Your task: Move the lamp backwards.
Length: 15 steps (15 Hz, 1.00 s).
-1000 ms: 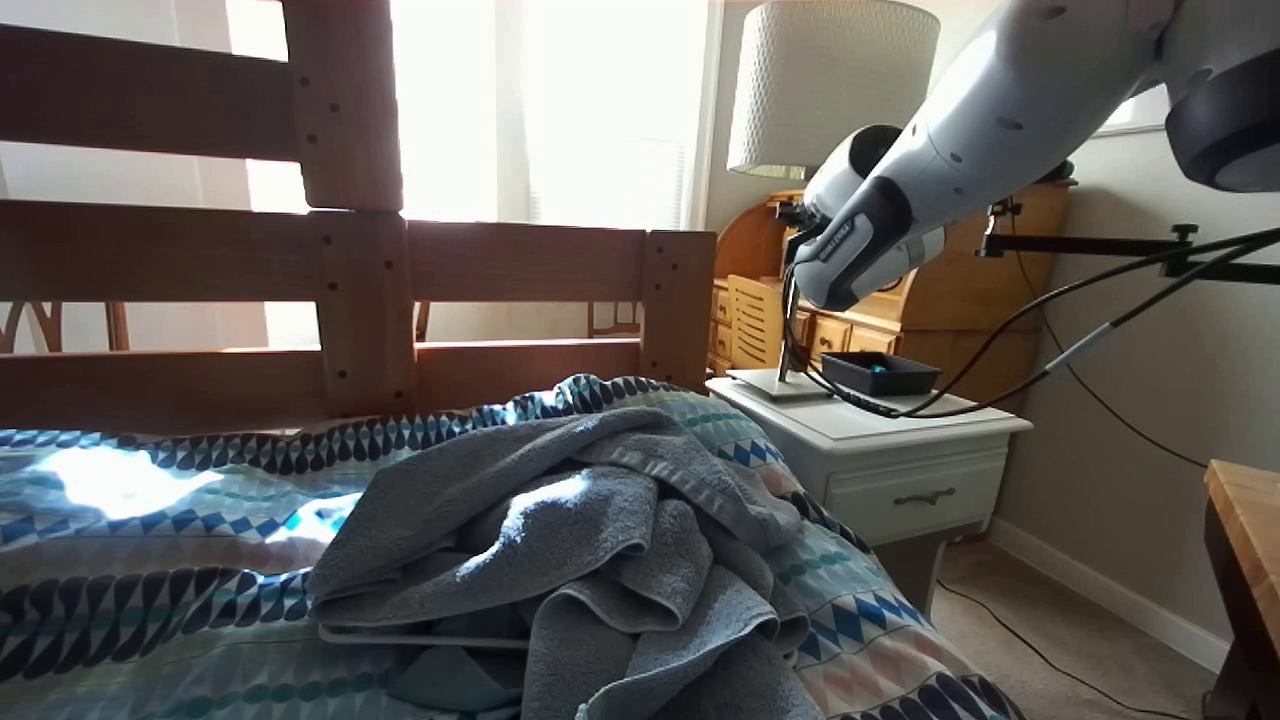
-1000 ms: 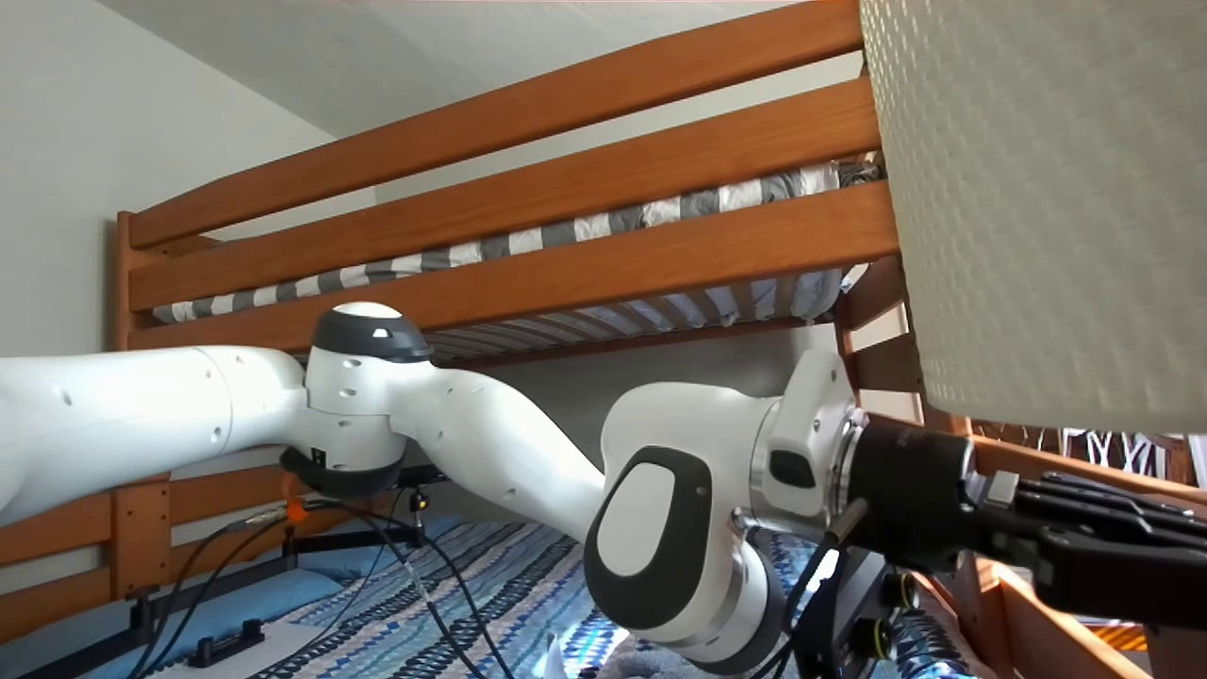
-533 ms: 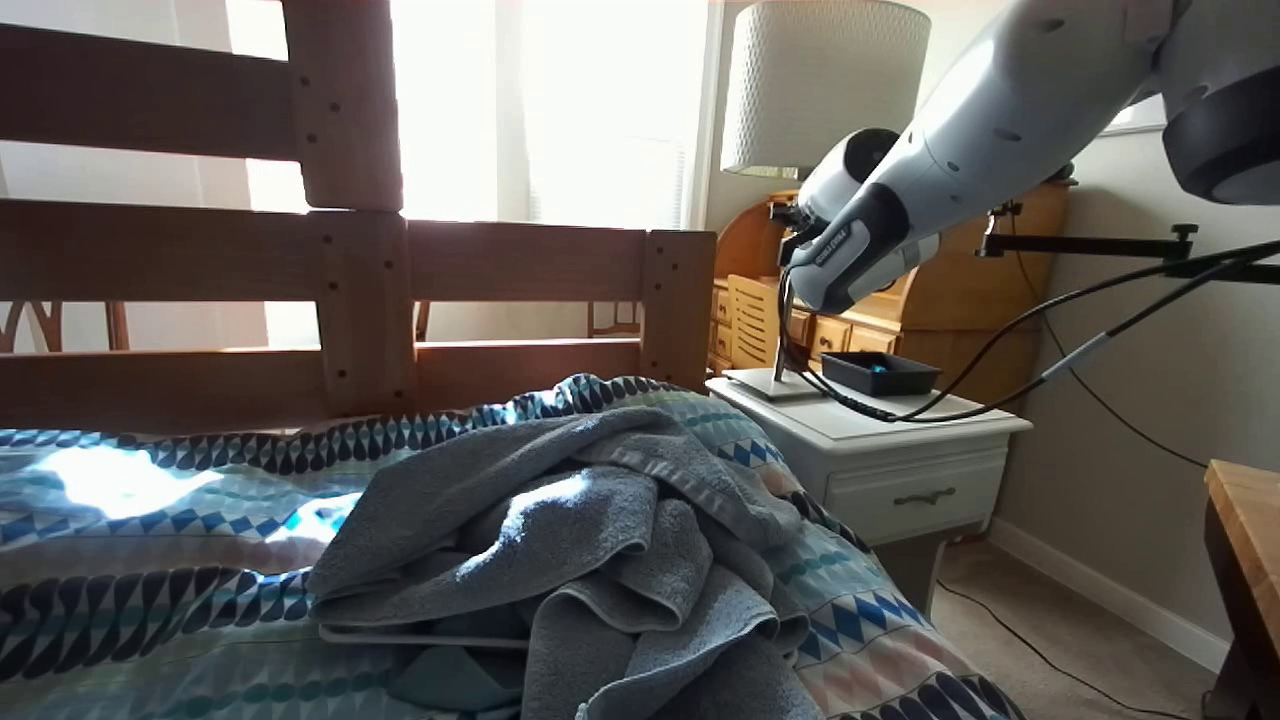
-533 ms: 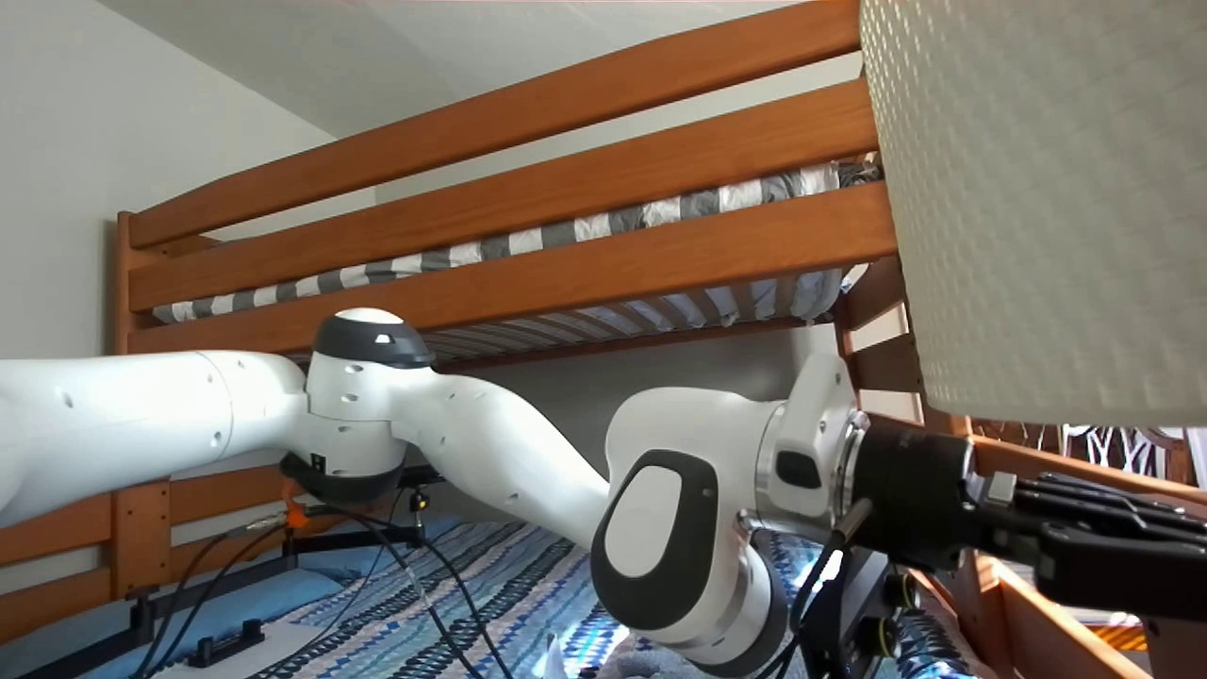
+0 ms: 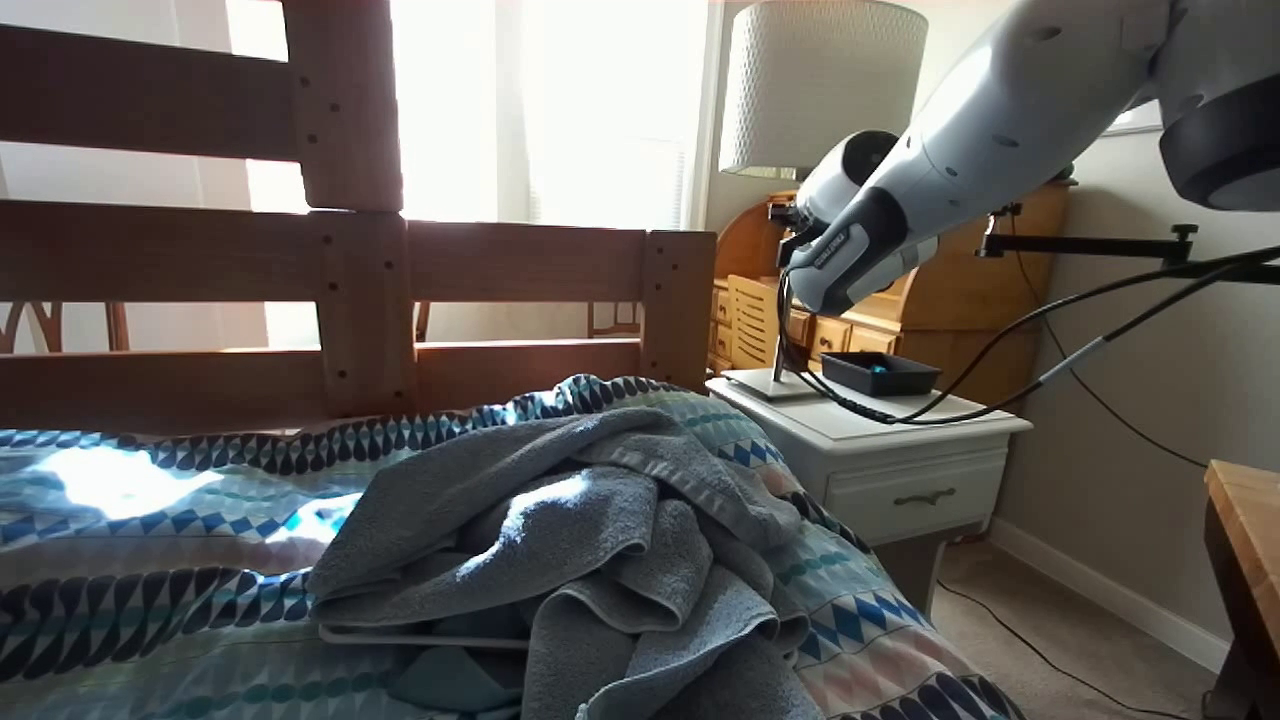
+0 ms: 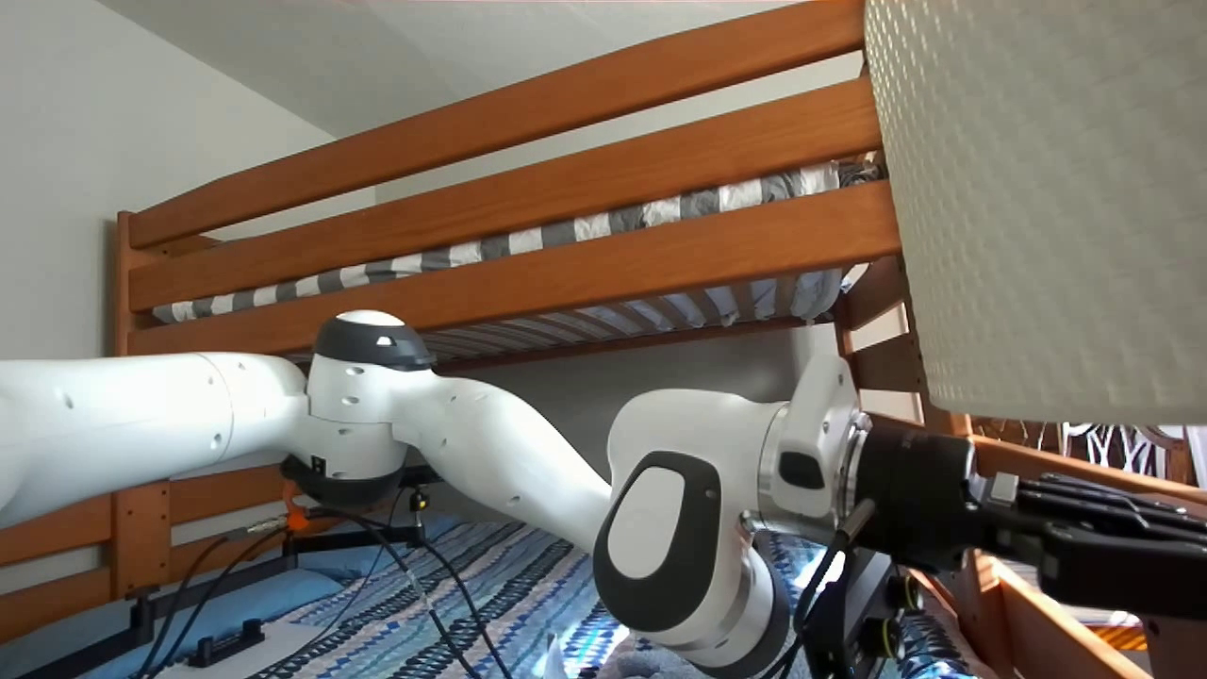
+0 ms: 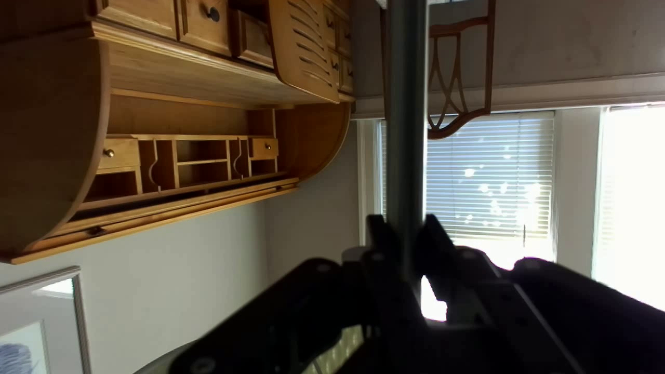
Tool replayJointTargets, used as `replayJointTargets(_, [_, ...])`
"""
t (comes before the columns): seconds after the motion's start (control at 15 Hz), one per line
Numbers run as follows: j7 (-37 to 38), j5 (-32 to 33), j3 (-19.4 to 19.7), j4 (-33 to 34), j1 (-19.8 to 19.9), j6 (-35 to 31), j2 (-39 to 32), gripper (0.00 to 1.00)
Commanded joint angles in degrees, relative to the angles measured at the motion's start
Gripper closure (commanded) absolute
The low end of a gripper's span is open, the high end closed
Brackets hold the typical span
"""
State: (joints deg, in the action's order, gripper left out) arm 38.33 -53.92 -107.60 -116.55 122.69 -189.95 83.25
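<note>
The lamp has a large off-white shade (image 5: 825, 90), a thin metal stem (image 5: 779, 345) and a flat base (image 5: 765, 384) on the white nightstand. It looks close to upright. Its shade also fills the right side of an exterior view (image 6: 1047, 217). In the wrist view the stem (image 7: 408, 130) runs down between both fingers of my gripper (image 7: 404, 234), which are shut on it. In an exterior view the gripper (image 5: 787, 222) is at the stem below the shade, partly hidden by the arm. It also shows as black fingers at the right edge of an exterior view (image 6: 1122, 533).
A black tray (image 5: 880, 374) stands on the nightstand (image 5: 900, 430) beside the lamp base. Arm cables (image 5: 930, 412) hang low over the nightstand. A wooden desk (image 5: 970, 280) stands behind. The bed with a grey towel (image 5: 590, 540) and wooden bed rails (image 5: 560, 265) is alongside.
The lamp has slid slightly left in an exterior view, base and shade together, and my gripper has moved with it. The arm has also lowered slightly. The grip on the stem looks unchanged.
</note>
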Motion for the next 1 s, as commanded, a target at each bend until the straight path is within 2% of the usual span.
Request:
replayJointTargets(0.0, [1.1, -1.2, 3.4, 0.9, 0.0, -0.9, 3.6, 0.95])
replayJointTargets(0.27, [1.1, -1.2, 3.5, 0.9, 0.1, -0.4, 4.0, 0.95])
replayJointTargets(0.33, [1.2, -1.3, 3.6, 0.9, 0.1, -0.3, 4.4, 0.55])
replayJointTargets(0.4, [1.0, -1.1, 3.7, 0.8, 0.0, 0.1, 4.2, 0.54])
replayJointTargets(0.67, [0.3, -0.7, 5.8, 0.0, 0.4, -1.2, 3.1, 0.27])
replayJointTargets(0.93, [0.1, -0.6, 5.8, -0.5, 0.0, -1.4, 2.9, 0.01])
